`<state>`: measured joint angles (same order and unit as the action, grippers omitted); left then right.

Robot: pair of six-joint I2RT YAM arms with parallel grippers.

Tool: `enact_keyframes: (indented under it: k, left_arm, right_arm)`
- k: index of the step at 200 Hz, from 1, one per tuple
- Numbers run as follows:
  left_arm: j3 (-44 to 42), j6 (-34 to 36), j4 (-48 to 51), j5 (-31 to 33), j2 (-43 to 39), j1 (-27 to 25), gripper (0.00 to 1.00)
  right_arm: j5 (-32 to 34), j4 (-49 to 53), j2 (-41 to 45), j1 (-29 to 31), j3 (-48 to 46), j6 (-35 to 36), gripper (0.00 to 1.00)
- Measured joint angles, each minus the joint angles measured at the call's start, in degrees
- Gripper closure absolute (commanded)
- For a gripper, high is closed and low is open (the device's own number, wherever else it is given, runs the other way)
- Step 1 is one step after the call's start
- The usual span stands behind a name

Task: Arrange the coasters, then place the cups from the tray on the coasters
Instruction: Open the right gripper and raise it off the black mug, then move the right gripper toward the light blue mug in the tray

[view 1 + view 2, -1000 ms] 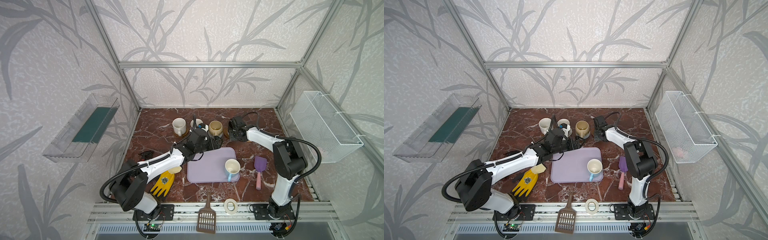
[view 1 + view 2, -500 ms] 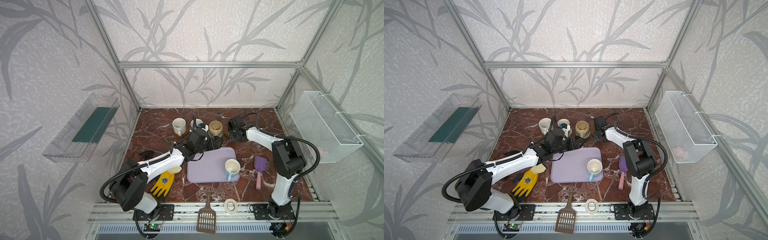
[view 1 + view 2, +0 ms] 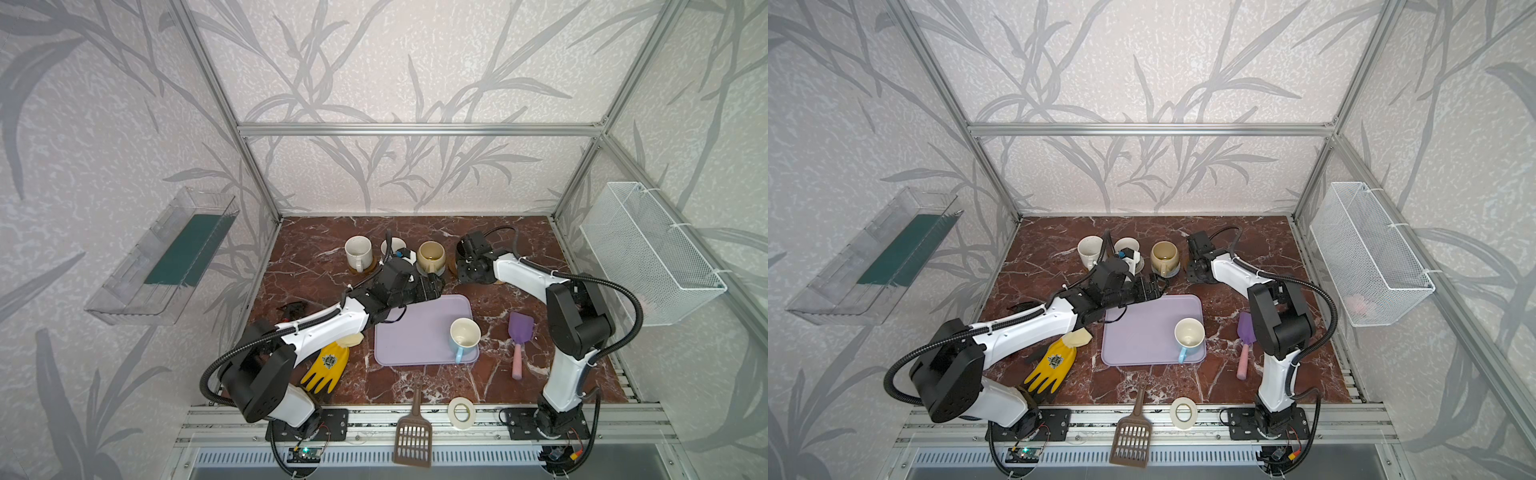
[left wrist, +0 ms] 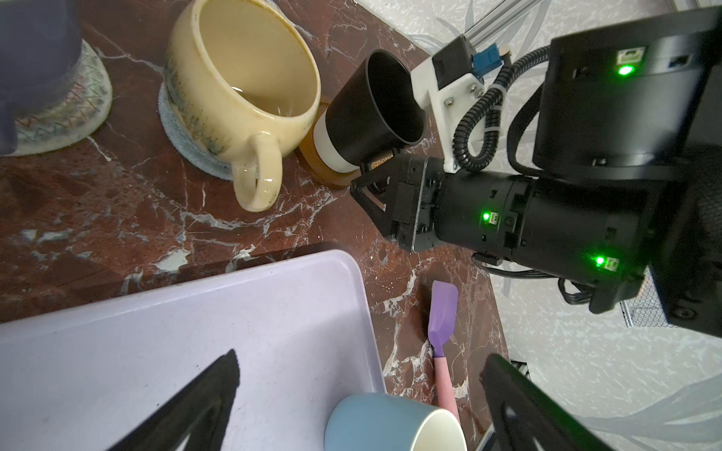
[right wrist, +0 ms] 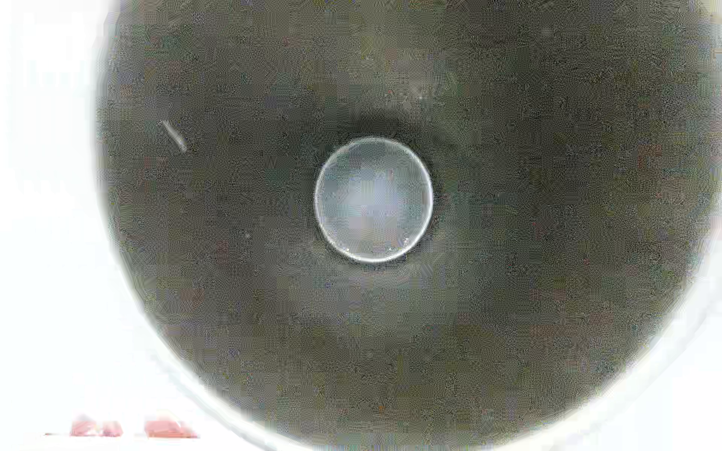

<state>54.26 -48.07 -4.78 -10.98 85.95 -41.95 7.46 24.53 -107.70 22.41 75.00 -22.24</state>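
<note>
Standing on an amber-brown coaster (image 4: 321, 172) at the back right of the marble tabletop (image 3: 316, 266), the black cup (image 4: 375, 105) has the right hand (image 4: 371, 173) low against its side. I cannot tell whether that hand is clamped on the handle or apart. Just beside the black cup, the beige-yellow cup (image 4: 242, 78) sits on the grey-blue coaster (image 4: 176, 132). Further along are the lavender cup (image 3: 392, 246) on the cream woven coaster (image 4: 66, 113) and the off-white cup (image 3: 358, 251) on a brown coaster (image 3: 354, 270). The light blue cup (image 3: 464, 334) stands on the tray (image 3: 415, 332), near its front right corner. The left hand (image 4: 361, 357) hovers over the tray's far edge, fingers wide apart, holding nothing. A purple scoop (image 3: 519, 332) lies right of the tray.
</note>
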Motion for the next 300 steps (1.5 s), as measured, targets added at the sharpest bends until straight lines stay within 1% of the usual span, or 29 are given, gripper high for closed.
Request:
enact_keyframes:
  k: [85, 118, 127, 150, 155, 159, 161, 163, 176, 200, 215, 231, 252, 263, 277, 300]
  left_arm:
    - [-1.36, 0.02, 0.02, 0.50, -1.73, 0.00, 0.01]
    - [-2.32, 0.00, 0.11, 0.63, -3.19, 0.00, 0.01]
    - [-2.49, 0.00, 0.09, 0.66, -3.54, 0.00, 0.01]
    - [-3.08, 0.02, 0.26, 0.85, -4.55, 0.00, 0.01]
    - [-3.21, 0.02, 0.46, 0.87, -4.85, 0.00, 0.01]
    - [-3.34, 0.00, 0.46, 0.85, -5.05, 0.00, 0.01]
    - [-3.43, 0.02, 0.46, 0.85, -5.22, 0.00, 0.01]
    - [-3.50, 0.02, 0.44, 0.85, -5.33, 0.00, 0.01]
    - [-4.15, 0.02, 0.44, 0.79, -6.43, 0.00, 0.01]
    - [-5.49, 0.00, 0.50, 0.50, -8.96, 0.00, 0.01]
    - [-5.88, 0.02, 1.01, 0.39, -10.34, 0.00, 0.01]
    - [-6.03, 0.04, 2.36, 0.39, -11.76, 0.00, 0.01]
    - [-6.25, 0.07, 4.39, 0.48, -13.75, 0.02, 0.01]
    - [-6.71, 0.07, 5.16, 0.50, -15.02, 0.02, 0.01]
    - [-7.28, 0.07, 6.75, 0.70, -16.70, 0.02, 0.01]
    - [-7.58, 0.35, 9.57, 1.27, -18.91, 0.02, 0.01]
  right_arm:
    - [-1.99, -0.37, 5.62, 0.00, -2.21, 0.17, 0.64]
    - [-2.08, -0.17, 7.56, 0.00, -2.89, 0.20, 0.62]
    - [-2.12, -0.04, 8.46, 0.00, -3.30, 0.13, 0.56]
    - [-2.25, 0.83, 12.55, 0.13, -5.07, 0.42, 0.36]
    - [-2.43, 1.09, 13.68, 0.22, -5.35, 0.52, 0.29]
    - [-2.45, 1.36, 14.62, 0.24, -5.60, 0.83, 0.16]
    - [-2.51, 1.55, 15.21, 0.26, -5.70, 0.87, 0.08]
    - [-2.47, 1.62, 15.69, 0.26, -5.81, 0.83, 0.04]
    - [-2.47, 3.17, 18.78, 0.35, -5.88, 1.46, 0.00]
    - [-1.81, 6.03, 24.48, 0.63, -6.21, 2.58, 0.01]
    - [-1.11, 6.78, 29.59, 0.83, -8.70, 2.56, 0.01]
    - [-1.20, 5.90, 36.87, 0.90, -14.01, 2.27, 0.01]
    - [-4.59, 1.16, 48.68, 0.87, -23.89, 1.77, 0.01]
    - [-5.62, -0.11, 53.94, 0.63, -27.93, -0.11, 0.01]
    - [-7.82, 0.35, 57.37, -0.04, -29.66, -1.09, 0.01]
    - [-11.82, 2.56, 57.57, -0.81, -27.98, -1.14, 0.01]
